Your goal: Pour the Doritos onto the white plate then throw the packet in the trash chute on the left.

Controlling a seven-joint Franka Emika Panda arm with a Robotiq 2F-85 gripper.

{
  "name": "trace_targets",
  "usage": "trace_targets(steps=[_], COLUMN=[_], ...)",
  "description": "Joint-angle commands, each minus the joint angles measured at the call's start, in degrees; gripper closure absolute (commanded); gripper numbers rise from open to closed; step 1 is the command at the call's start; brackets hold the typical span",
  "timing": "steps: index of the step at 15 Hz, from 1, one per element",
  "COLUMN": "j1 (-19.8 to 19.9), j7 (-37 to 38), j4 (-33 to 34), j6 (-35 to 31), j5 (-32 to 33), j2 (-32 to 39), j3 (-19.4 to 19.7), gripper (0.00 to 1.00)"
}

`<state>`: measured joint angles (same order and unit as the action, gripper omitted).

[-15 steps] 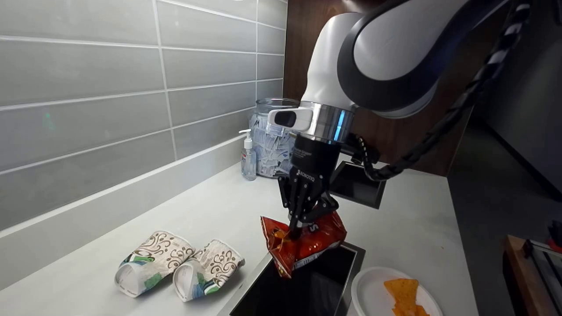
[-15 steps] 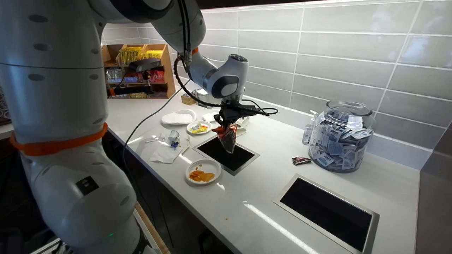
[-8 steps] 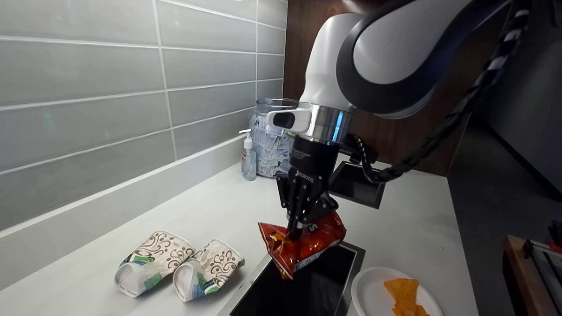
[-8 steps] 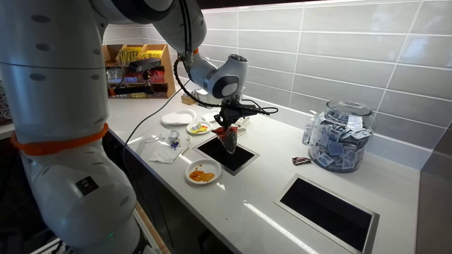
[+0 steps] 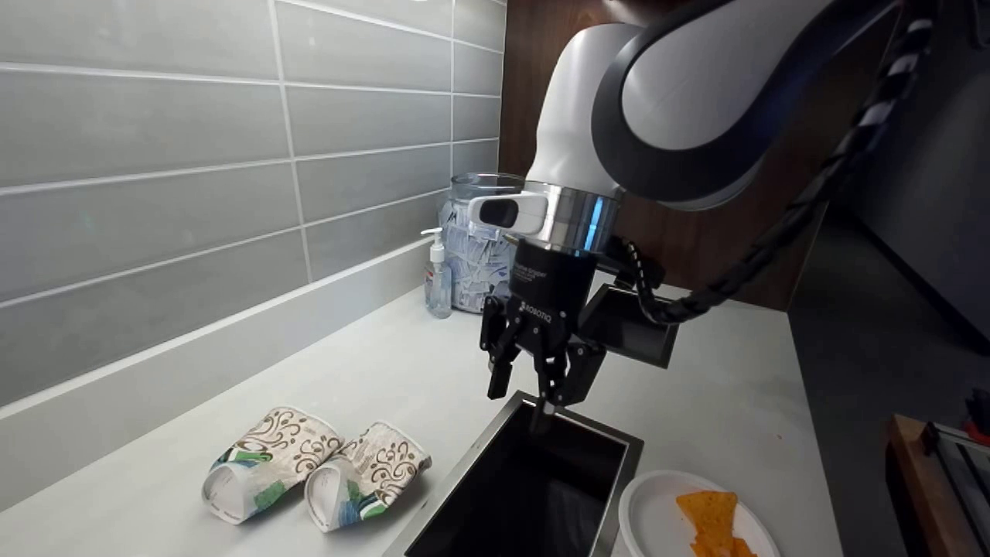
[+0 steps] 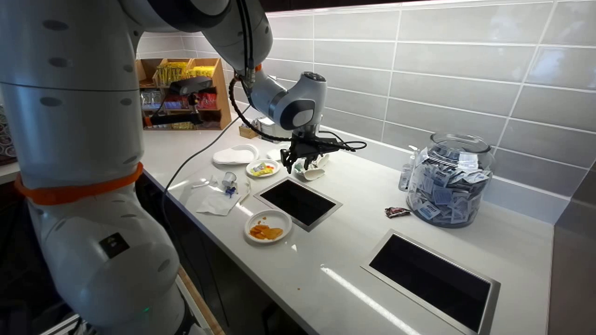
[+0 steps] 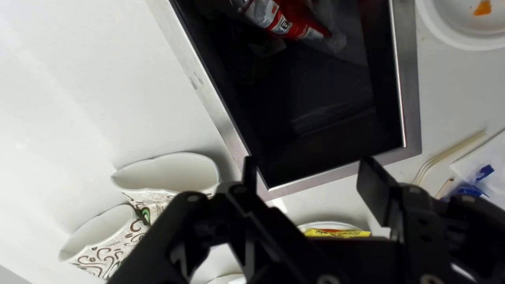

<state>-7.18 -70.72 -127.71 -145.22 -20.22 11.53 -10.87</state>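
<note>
In both exterior views my gripper (image 5: 531,398) hangs over the trash chute (image 5: 534,495), a dark rectangular cut-out with a metal rim. The wrist view shows its fingers spread well apart, so the gripper (image 7: 309,173) is open with nothing between them. Down inside the chute lies a crinkled red, silver and white wrapper that looks like the packet (image 7: 290,21). Neither exterior view shows the packet now. Orange Doritos (image 6: 265,231) rest on the round white plate (image 6: 279,218), on the counter beside the chute.
Two patterned paper cups (image 5: 274,456) lie on their sides near the chute. A small dark red wrapper (image 6: 397,212) sits by the glass jar (image 6: 451,186). Another dark cut-out (image 6: 433,279) opens nearer that jar. Smaller plates and litter (image 6: 216,195) occupy the counter's far part.
The fingers have gone from shut on the packet to open, and the packet has dropped away from them. The arm has barely moved.
</note>
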Motion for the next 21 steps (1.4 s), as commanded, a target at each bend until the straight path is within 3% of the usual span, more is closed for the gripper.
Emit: trace_targets(steps=[1, 6, 9, 15, 17, 18, 20, 21], j1=[1.1, 1.4, 1.3, -2.2, -2.1, -4.1, -4.4, -2.6], j7=[0.2, -0.1, 3.3, 26.5, 34.5, 38.5, 46.7, 50.7], j4=[0.5, 0.5, 0.1, -4.6, -6.8, -8.2, -10.0, -10.0], j6=[0.4, 0.4, 0.1, -7.3, -9.3, -9.5, -6.5, -4.1], j5=[1.8, 1.1, -1.6, 2.7, 7.5, 10.3, 17.6, 20.5], j2=[0.5, 0.5, -0.4, -6.3, -8.7, -10.1, -13.1, -14.2], j3=[-1.0, -1.2, -1.6, 0.4, 0.9, 3.4, 5.5, 3.1], gripper=[0.01, 0.00, 0.00, 0.00, 0.00, 0.00, 0.00, 0.00])
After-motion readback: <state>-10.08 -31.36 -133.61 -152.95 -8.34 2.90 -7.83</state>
